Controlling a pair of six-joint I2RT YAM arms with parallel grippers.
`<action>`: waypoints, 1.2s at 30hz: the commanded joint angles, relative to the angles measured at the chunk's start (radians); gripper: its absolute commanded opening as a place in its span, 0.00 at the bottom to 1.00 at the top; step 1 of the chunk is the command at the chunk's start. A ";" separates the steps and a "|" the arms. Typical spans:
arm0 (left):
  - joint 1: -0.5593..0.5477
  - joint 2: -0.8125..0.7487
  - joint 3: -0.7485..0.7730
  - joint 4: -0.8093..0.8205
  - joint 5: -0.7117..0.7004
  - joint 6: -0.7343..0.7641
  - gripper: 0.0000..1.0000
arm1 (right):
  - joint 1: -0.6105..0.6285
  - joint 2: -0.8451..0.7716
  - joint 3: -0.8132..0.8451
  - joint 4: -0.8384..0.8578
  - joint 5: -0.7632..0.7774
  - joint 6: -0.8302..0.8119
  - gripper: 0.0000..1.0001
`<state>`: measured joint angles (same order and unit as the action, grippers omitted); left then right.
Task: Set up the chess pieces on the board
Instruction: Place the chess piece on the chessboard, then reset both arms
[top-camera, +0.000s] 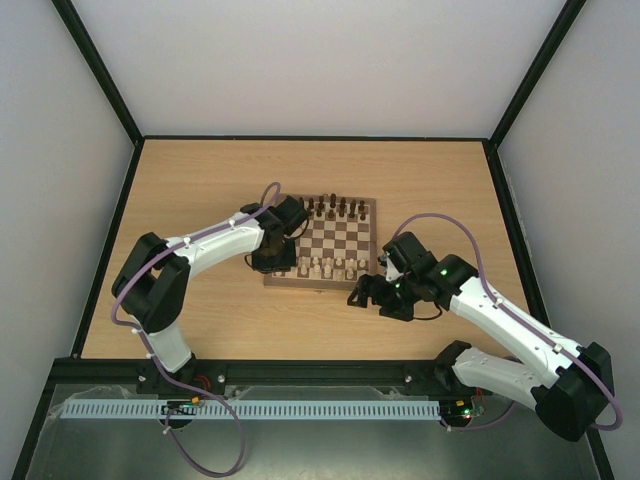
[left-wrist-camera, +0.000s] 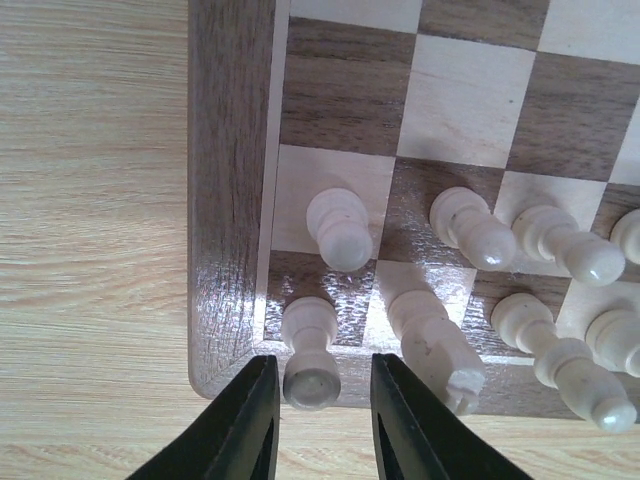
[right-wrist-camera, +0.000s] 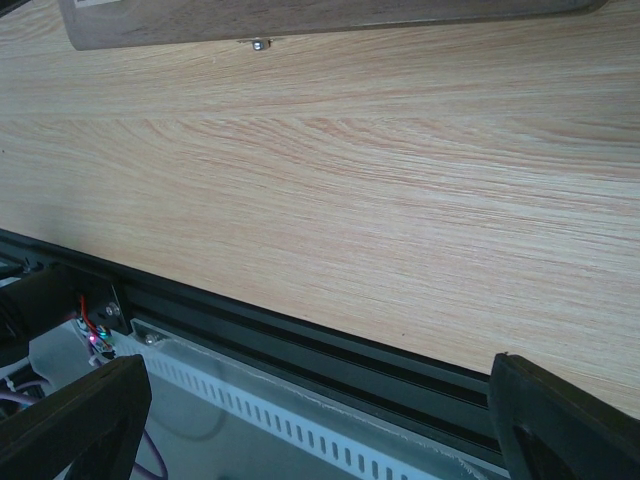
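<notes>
Left gripper (left-wrist-camera: 323, 400) hangs at the bottom centre of its wrist view with its two black fingers (left-wrist-camera: 250, 430) spread. They straddle a pale corner piece (left-wrist-camera: 310, 360) that stands upright on the dark square in the lower left corner of the board (left-wrist-camera: 230, 200). The left finger looks just beside the piece's head, perhaps brushing it, though the angle is too steep to say whether they touch. I judge the step in hand to be seating or releasing this corner piece. Doing it well means holding the fingers square to the board's border and moving straight up off the piece, never sideways. The neighbouring pale piece (left-wrist-camera: 430, 335) stands just right of the right finger, and more chess pieces (left-wrist-camera: 560, 245) crowd the two rows toward the right of the frame. Left of the border lies bare table (left-wrist-camera: 90, 200), so that is the safe side for any sideways travel. Right gripper (right-wrist-camera: 320, 400), spread wide and holding nothing, hovers over the table near the board's lower right edge in the top view. A dark rail (right-wrist-camera: 330, 350) sits close beneath it in its own view. It has open wood around it but little room toward that rail. Dark pieces (top-camera: 335, 208) line the board's upper row in the top view.
</notes>
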<state>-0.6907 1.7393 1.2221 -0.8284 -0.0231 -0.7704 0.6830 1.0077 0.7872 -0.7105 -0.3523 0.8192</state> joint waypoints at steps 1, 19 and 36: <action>0.000 -0.033 -0.008 -0.008 0.010 -0.004 0.29 | 0.004 0.006 -0.011 -0.010 -0.013 -0.008 0.93; 0.024 -0.494 0.064 -0.182 -0.155 -0.016 0.99 | 0.005 0.039 0.256 -0.100 0.107 -0.061 0.99; 0.081 -0.549 0.525 -0.153 -0.208 0.101 0.99 | 0.004 0.290 1.079 -0.277 0.398 -0.363 0.99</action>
<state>-0.6151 1.1950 1.6413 -1.0294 -0.2024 -0.7479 0.6830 1.2274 1.7103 -0.8791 -0.0658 0.5571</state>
